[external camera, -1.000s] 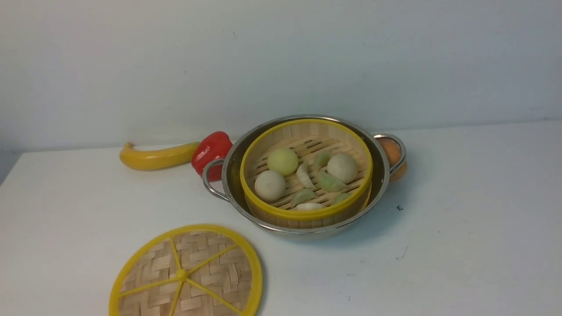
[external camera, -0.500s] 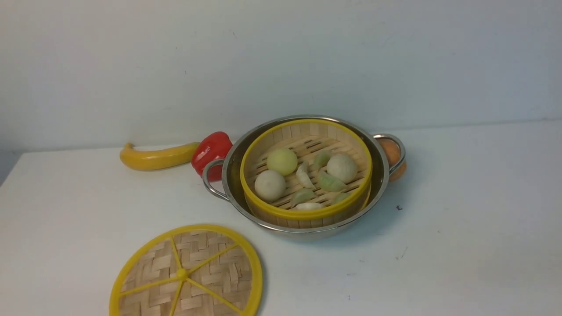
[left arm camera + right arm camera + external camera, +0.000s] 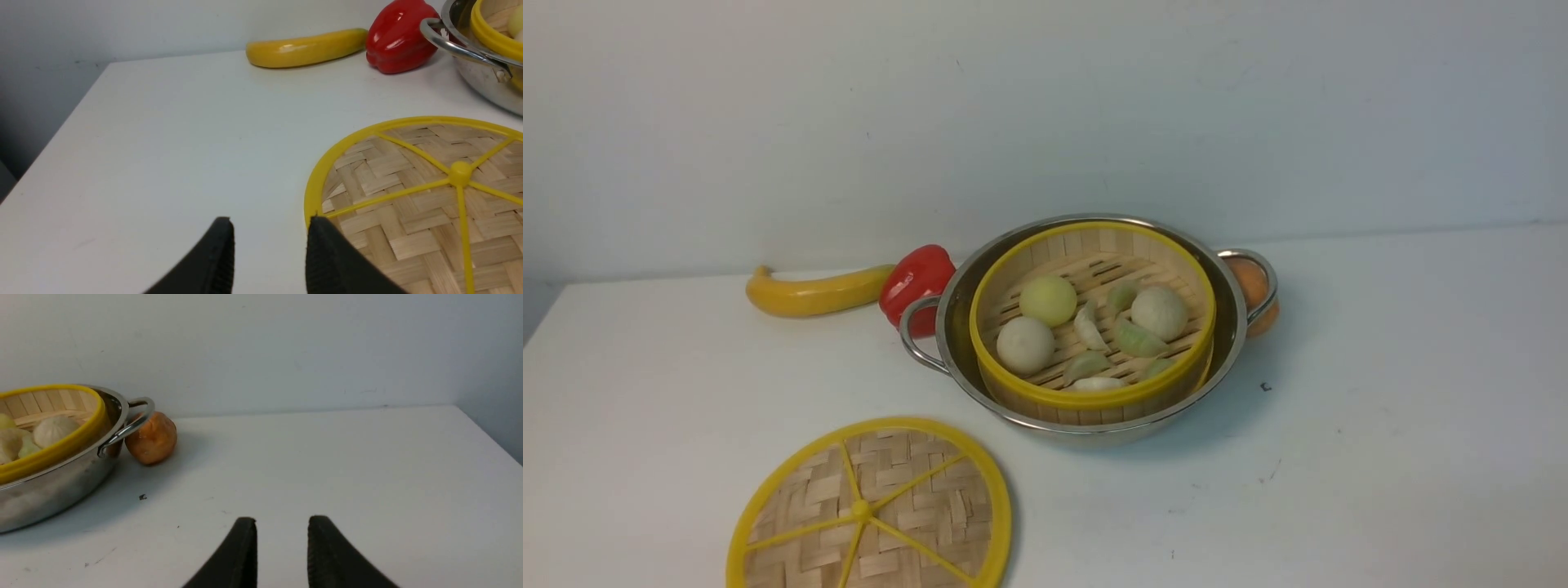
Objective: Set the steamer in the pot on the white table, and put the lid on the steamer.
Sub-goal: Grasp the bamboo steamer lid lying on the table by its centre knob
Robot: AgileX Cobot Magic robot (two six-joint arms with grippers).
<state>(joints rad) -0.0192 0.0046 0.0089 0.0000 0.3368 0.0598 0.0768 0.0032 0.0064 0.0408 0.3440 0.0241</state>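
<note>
The steamer [image 3: 1086, 398], a bamboo basket with yellow rims holding toy buns and dumplings, sits inside the steel pot [image 3: 953, 322] on the white table [image 3: 1380, 408]. The woven lid [image 3: 870, 510] lies flat on the table in front of the pot, towards the left. Neither arm shows in the front view. In the left wrist view, my left gripper [image 3: 269, 222] is open over bare table, with one fingertip [image 3: 322, 241] lined up with the lid [image 3: 408, 192] rim. My right gripper [image 3: 282, 518] is open and empty, off to the pot's [image 3: 49, 494] right.
A yellow banana [image 3: 817, 292] and a red pepper [image 3: 916, 282] lie behind the pot's left handle. An orange fruit [image 3: 1252, 287] sits behind its right handle. A wall runs behind the table. The table's left edge [image 3: 61, 130] and right edge [image 3: 490, 435] show in the wrist views.
</note>
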